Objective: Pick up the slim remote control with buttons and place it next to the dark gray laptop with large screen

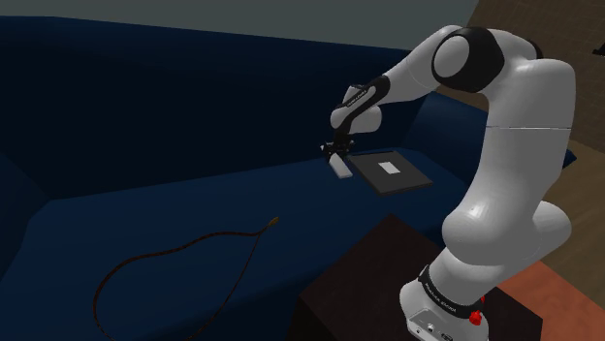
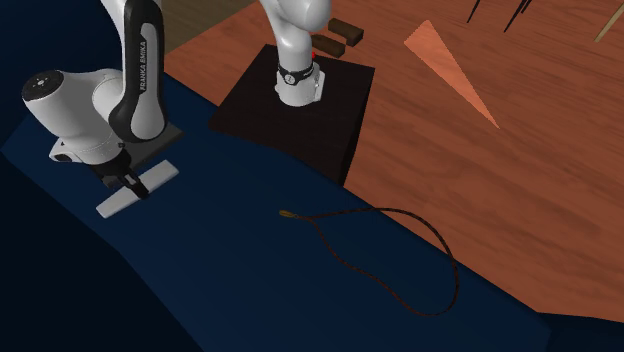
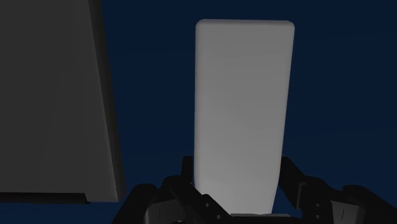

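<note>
Remote (image 1: 341, 167), a plain pale-grey slab with no buttons drawn, sits just beside the dark laptop (image 1: 390, 170), on the shoulder view's left, low at the blue sofa (image 1: 194, 223) seat. The tool (image 1: 336, 148) is closed across its narrow width near mid-length. It is likely light, stiff and smooth-edged, so a hold near mid-length would resist tilting.
</note>
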You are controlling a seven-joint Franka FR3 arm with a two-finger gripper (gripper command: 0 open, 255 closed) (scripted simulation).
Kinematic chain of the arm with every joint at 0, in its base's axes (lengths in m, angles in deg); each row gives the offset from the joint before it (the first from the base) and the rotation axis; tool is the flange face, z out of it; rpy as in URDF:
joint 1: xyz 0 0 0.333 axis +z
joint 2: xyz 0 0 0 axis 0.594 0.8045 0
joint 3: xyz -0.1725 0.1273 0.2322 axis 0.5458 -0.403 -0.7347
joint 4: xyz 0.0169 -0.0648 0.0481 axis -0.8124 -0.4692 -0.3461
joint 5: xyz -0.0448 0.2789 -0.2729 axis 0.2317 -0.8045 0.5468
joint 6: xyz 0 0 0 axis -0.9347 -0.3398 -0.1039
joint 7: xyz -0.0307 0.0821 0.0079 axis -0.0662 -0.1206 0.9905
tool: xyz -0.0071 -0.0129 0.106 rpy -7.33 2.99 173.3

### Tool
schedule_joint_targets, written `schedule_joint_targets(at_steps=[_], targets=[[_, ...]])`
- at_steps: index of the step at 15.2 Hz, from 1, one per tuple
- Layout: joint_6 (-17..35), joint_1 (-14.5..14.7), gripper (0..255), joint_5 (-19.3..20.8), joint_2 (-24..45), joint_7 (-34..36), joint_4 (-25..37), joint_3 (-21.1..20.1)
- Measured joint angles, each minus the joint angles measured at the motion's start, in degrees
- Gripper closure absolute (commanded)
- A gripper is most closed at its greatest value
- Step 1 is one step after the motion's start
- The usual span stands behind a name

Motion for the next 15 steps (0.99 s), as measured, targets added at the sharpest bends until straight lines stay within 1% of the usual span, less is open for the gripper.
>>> schedule_joint_targets(at_steps=[2, 3, 9, 11, 13, 15], targets=[[0.03, 0.0, 255, 0.0, 0.02, -0.01, 0.0, 0.0], [0.03, 0.0, 0, 0.0, 0.02, -0.01, 0.0, 0.0], [0.05, 0.0, 0, 0.0, 0.02, -0.01, 0.0, 0.0], [-1.23, -0.1, 0, -0.14, -1.93, -0.11, -0.66, -0.1], [-3.67, -0.15, 0, -0.34, -4.58, -0.15, -0.79, -0.26], [-4.9, -0.24, 0, -0.47, -5.75, -0.3, -0.74, -0.34]])
